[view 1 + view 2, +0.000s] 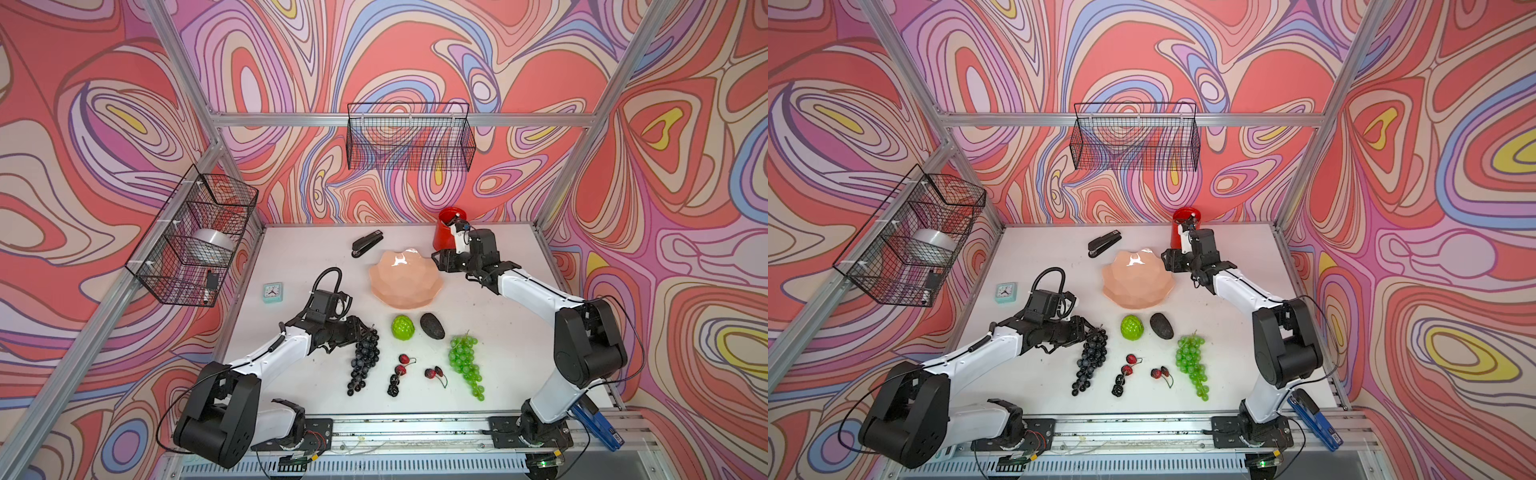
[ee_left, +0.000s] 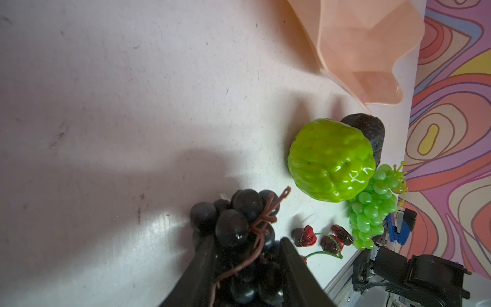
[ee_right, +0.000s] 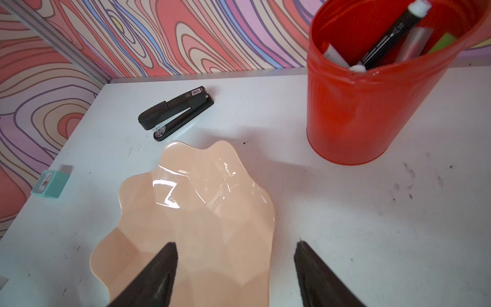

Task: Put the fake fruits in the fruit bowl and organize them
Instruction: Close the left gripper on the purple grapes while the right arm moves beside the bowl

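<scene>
My left gripper (image 2: 247,240) is part open around the dark purple grape bunch (image 2: 231,226) at its stem end. My right gripper (image 3: 236,244) gapes wide and empty over the rim of the fruit bowl (image 3: 268,212).

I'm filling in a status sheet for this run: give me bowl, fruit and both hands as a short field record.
fruit bowl: empty, on the table
left hand: part open around the stem end of the dark grape bunch, bunch lying on the table
right hand: open, empty, over the bowl's rim
loose on table: green grape bunch, lime-green fruit, avocado, cherries, blackberries
</scene>
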Available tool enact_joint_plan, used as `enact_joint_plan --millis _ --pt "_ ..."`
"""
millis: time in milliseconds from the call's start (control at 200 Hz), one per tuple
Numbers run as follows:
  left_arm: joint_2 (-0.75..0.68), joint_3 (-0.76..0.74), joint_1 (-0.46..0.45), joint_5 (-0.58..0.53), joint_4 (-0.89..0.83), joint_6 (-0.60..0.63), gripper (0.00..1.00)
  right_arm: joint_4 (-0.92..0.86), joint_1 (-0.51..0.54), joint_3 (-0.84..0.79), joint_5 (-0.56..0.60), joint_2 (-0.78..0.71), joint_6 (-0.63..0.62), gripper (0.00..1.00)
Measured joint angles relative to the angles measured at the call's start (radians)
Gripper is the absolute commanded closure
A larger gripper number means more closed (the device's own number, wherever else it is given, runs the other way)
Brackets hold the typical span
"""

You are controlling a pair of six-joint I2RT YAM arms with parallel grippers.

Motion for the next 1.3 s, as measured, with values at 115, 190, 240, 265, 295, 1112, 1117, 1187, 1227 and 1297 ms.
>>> enact_joint_plan --millis 115,190,240,265,295,1112,1117,1187,1227,1297 --pt "-0.001 -0.011 0.0 -0.002 0.015 0.0 0.64 0.0 0.0 -0.003 0.0 0.0 0.001 0.27" --pt "-0.001 -0.012 0.0 -0.001 0.021 -0.002 0.7 0.0 0.0 -0.004 -0.001 0.0 0.004 0.28" --pt "-0.002 -0.012 0.0 -0.001 0.024 -0.003 0.71 0.0 0.0 -0.004 -0.002 0.0 0.006 0.28" --pt "-0.002 -0.012 0.0 0.0 0.025 -0.003 0.71 0.0 0.0 -0.004 -0.002 0.0 0.007 0.28" --pt "-0.003 -0.012 0.0 0.0 0.025 -0.006 0.71 0.0 0.0 -0.004 -0.003 0.0 0.008 0.28" --pt "-0.035 -0.013 0.0 0.041 0.041 -0.051 0.87 0.014 0.0 -0.027 -0.012 -0.001 0.027 0.28" --pt "-0.035 -0.013 0.0 0.041 0.042 -0.051 0.87 0.014 0.0 -0.027 -0.012 -0.001 0.027 0.27" --pt "-0.035 -0.013 0.0 0.04 0.044 -0.053 0.88 0.015 0.0 -0.027 -0.012 -0.001 0.03 0.28" --pt "-0.035 -0.013 0.0 0.037 0.045 -0.054 0.91 0.018 0.0 -0.028 -0.012 -0.001 0.031 0.28" --pt "-0.035 -0.013 0.0 0.031 0.048 -0.055 0.98 0.019 0.001 -0.029 -0.012 -0.001 0.034 0.28"
